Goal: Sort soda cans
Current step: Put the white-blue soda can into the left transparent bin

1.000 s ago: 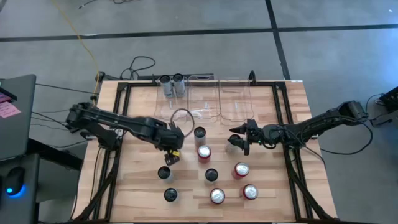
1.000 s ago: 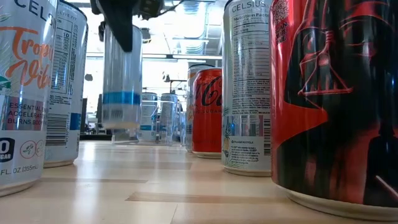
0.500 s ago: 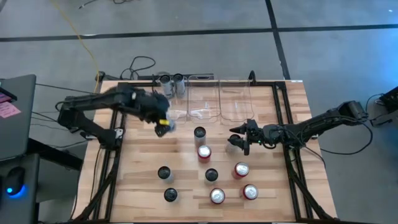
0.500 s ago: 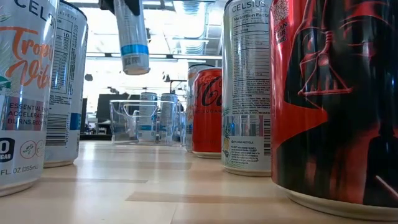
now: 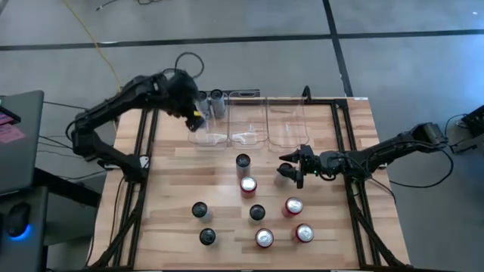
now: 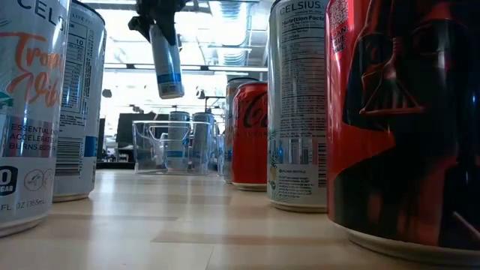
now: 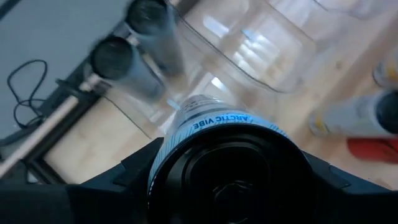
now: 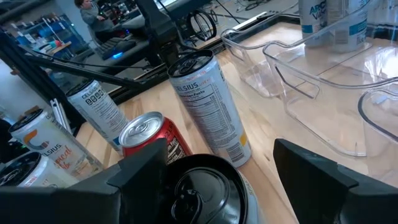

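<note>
A robotics lab: a pale wooden-plank table (image 5: 181, 181) on a black metal frame (image 5: 140, 174) stands on grey concrete floor (image 5: 249, 23) under bright ceiling lights (image 6: 225, 30).

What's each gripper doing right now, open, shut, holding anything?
Left gripper: closed on a silver can, lifted over the leftmost clear bin.
Right gripper: open at a dark-topped can on the table.

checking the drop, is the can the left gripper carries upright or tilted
Tilted: in the low view the silver can hangs slanted from the left gripper.
</note>
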Robot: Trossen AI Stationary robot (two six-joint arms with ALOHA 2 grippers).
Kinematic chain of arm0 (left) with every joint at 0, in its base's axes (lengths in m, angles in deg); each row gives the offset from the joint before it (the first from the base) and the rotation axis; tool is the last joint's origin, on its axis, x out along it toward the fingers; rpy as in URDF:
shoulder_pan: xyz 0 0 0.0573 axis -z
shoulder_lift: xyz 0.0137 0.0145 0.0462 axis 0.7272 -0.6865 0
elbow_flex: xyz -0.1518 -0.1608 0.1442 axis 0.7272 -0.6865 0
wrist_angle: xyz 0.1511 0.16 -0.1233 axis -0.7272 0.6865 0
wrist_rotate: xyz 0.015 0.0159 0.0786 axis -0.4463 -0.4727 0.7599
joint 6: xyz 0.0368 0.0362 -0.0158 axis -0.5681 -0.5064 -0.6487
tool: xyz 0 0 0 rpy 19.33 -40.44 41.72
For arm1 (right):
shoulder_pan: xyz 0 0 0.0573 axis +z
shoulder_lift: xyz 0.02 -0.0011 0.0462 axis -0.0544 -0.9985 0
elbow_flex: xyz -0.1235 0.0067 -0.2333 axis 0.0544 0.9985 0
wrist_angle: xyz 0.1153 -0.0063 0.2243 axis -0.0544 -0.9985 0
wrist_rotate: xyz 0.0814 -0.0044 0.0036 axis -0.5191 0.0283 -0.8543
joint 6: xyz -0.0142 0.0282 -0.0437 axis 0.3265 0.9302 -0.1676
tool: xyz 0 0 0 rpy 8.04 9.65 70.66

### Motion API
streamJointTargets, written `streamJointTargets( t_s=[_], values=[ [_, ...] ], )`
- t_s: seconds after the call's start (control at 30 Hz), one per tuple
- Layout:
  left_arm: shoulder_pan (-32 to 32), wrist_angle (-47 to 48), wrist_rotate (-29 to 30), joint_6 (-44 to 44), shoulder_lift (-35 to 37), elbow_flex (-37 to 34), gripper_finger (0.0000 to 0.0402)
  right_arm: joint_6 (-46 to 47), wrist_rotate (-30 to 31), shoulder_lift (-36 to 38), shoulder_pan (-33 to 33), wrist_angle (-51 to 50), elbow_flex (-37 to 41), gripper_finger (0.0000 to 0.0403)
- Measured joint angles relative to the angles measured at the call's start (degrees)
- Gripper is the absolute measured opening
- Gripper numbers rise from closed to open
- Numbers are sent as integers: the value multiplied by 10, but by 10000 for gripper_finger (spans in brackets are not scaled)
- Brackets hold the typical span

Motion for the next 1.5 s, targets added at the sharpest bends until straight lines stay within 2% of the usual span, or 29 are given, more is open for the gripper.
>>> streamJointTargets(
  t_s=[0.27, 0.57, 0.93, 1.2, 1.5],
  values=[
    [-79, -19, -13, -50, -45, 0, 252, -1, 0, 0, -5, -3, 0, 313],
    [-87, -37, -16, -62, -139, 0, 252, 1, 0, 0, -3, -19, -1, 313],
    [-93, -70, -12, -75, -150, -1, 252, 10, 0, 0, 11, -32, -1, 313],
    [-96, -123, -17, -71, -130, -119, 252, 16, 0, 0, 28, -28, -1, 313],
    [-135, -236, -69, -77, -86, -230, 252, 16, 26, 0, 29, -26, 0, 313]
  ],
)
